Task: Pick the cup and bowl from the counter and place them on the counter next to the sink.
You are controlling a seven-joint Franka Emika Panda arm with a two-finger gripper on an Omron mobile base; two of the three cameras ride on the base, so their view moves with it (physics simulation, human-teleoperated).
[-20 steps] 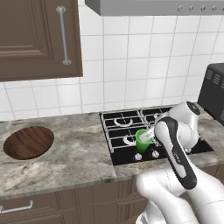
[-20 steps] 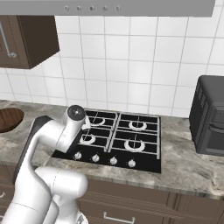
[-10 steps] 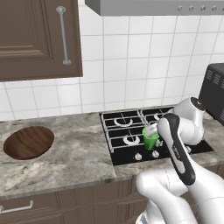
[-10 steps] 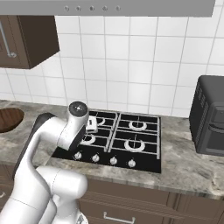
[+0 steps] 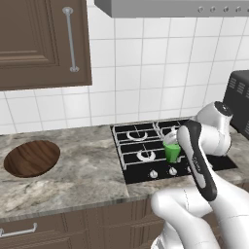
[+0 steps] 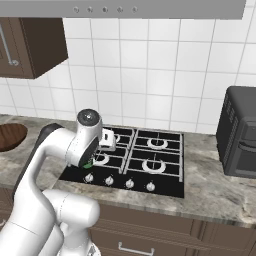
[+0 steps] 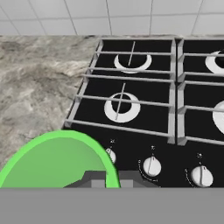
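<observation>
Both base cams sit behind the arm, one left, one right, looking forward and down at the stove (image 5: 160,151) and tabletop (image 5: 78,180), which they share. Hand cam hangs close over the stove's left burners (image 7: 122,107), facing the far wall.

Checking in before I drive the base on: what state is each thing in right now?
cup: upright, held in the gripper, lifted above the stovetop's front left burner.
gripper: shut on the cup's rim.
bowl: upright on the counter, left of the stovetop, untouched.
stovetop: burners show no flame.
upper cabinet: door closed.
</observation>
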